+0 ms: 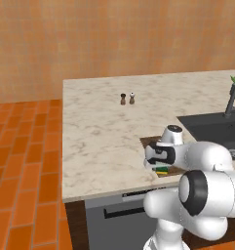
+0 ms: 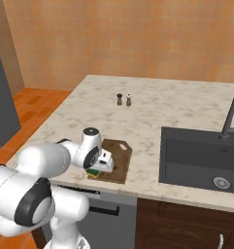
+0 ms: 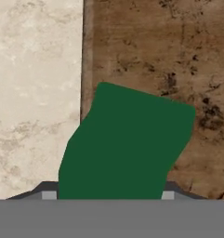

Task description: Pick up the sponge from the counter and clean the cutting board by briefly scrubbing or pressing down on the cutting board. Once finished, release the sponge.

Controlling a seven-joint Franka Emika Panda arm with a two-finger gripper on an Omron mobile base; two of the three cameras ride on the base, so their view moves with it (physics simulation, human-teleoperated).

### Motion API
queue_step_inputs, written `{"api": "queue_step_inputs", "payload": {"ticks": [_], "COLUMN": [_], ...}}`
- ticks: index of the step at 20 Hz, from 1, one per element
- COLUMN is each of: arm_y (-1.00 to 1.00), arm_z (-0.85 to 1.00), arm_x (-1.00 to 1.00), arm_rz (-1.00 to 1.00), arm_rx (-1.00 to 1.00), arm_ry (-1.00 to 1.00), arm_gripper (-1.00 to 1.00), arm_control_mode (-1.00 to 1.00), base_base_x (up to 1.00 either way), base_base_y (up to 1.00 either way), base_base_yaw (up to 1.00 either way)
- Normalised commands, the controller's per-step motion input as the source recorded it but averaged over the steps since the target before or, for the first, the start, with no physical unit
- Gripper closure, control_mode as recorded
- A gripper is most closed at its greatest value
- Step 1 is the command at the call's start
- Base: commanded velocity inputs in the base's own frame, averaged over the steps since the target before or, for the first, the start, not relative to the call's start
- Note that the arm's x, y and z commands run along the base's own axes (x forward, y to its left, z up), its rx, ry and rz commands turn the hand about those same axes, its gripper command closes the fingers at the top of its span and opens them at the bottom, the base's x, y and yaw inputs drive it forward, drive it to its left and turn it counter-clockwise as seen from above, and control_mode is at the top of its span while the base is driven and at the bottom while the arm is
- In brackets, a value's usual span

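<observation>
No writing or brand can be read anywhere. The sponge [image 3: 127, 144], a soft block with a green top and a yellow underlayer, sits between the tips of the end effector [image 3: 108, 196], which is closed on its sides. It presses on the near part of the cutting board [image 2: 119, 154], a flat dark brown mottled wooden rectangle by the front edge of the beige marble-veined table [image 1: 99, 132]. 2 small shakers [image 1: 127, 98] stand close together, toward the table's far edge.

Orange brick floor [image 1: 21, 161], tan tiled wall [image 1: 114, 34], dark sink basin [image 2: 201, 155] with a black faucet [image 2: 231, 116]
</observation>
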Motion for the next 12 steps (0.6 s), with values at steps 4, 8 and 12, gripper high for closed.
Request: {"api": "queue_step_inputs", "payload": {"ticks": [4, 8, 12], "arm_y": [0.0, 0.0, 0.0], "arm_z": [0.0, 0.0, 0.0], "arm_x": [0.22, 0.33, 0.49], "arm_rz": [0.0, 0.0, 0.0], "arm_rx": [-0.01, -0.03, -0.02], "arm_ry": [-0.02, -0.04, -0.02], "arm_gripper": [1.0, 1.0, 1.0], "arm_control_mode": [-1.0, -1.0, -1.0], "base_base_x": [0.0, 0.0, 0.0], "base_base_y": [0.0, 0.0, 0.0], "base_base_yaw": [0.0, 0.0, 0.0]}}
